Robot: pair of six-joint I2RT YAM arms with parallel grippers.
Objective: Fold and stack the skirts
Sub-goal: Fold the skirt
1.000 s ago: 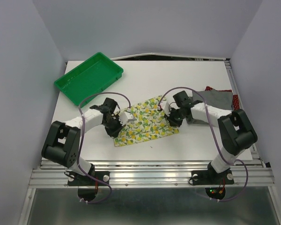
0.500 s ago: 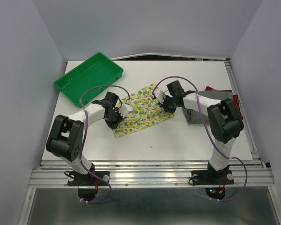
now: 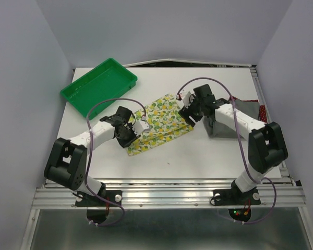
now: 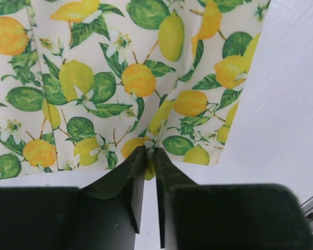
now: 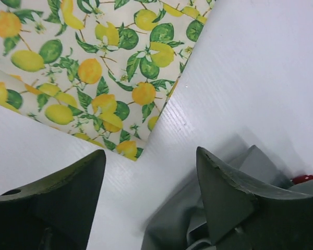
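From the near edge of the table (image 3: pixel 198 161) both arms reach toward its middle. The lemon-print skirt (image 3: pixel 159 122) lies flat there, a folded strip running slantwise from near-left to far-right. The left gripper (image 4: pixel 148 151) sits at the strip's near-left end. Its jaws are parted by only a narrow crack, with the tips down at the hem and a sliver of the print between them.

At the strip's far-right end we see the right gripper (image 5: pixel 150 152) with its jaws spread wide and nothing between them. It hangs over bare table between that corner of the lemon cloth and the grey skirt (image 3: pixel 221 125). The grey skirt lies rumpled toward the right edge, partly under the right arm. Just beyond it, against the right edge, we see the dark red skirt (image 3: pixel 262 112). In the far left corner sits a green tray (image 3: pixel 73 94), set at an angle.
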